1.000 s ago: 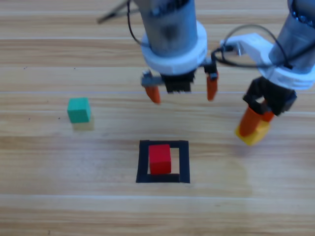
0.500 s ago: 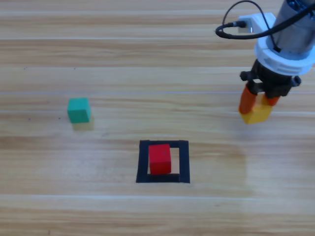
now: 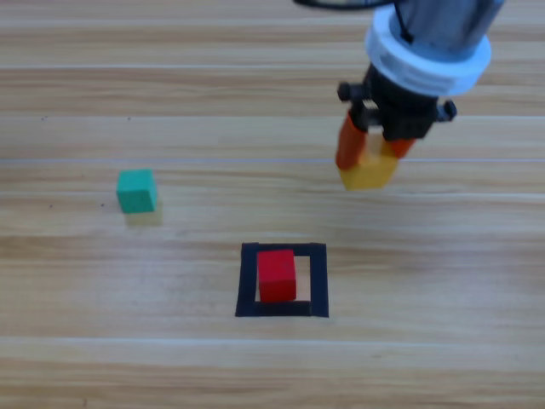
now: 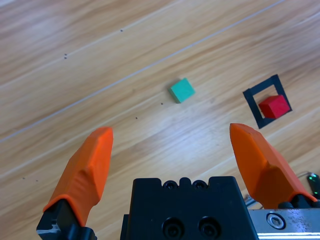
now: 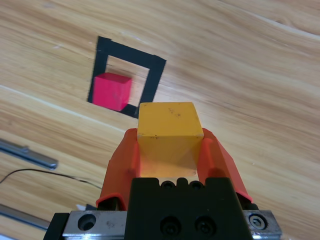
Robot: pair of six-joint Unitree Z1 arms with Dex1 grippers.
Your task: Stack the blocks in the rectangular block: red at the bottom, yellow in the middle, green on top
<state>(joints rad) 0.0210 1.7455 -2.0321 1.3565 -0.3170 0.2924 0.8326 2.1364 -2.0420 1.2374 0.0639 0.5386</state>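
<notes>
The small matte yellow cube [image 3: 369,171] is pinched between the two orange jaws of the right gripper [image 3: 373,150] and is held clear of the wooden desk [image 3: 170,85]. In the right wrist view its top face [image 5: 169,120] is seen to be plain, with a few small dark specks, and one jaw is pressed against each of two opposite sides. In the high view the held cube is located toward the desk's far edge and toward its right edge relative to the flat, nearly square outline of black tape [image 3: 283,280].

The small plain red cube [image 3: 277,275] is seated on the desk inside the tape outline, closer to its left strip than to its right strip. The small teal-green cube [image 3: 136,190] is set on the bare desk well apart from the outline, toward the desk's left edge.

The desk surface is made of light wooden planks with long grain lines running left to right. A few dark specks are visible on it in the left wrist view.

The left gripper [image 4: 175,155] is not shown in the high view. In its wrist view its orange jaws are spread wide with nothing between them, and the teal-green cube [image 4: 182,90] and the red cube [image 4: 274,106] are seen farther off. Nothing lies between the held cube and the outline.
</notes>
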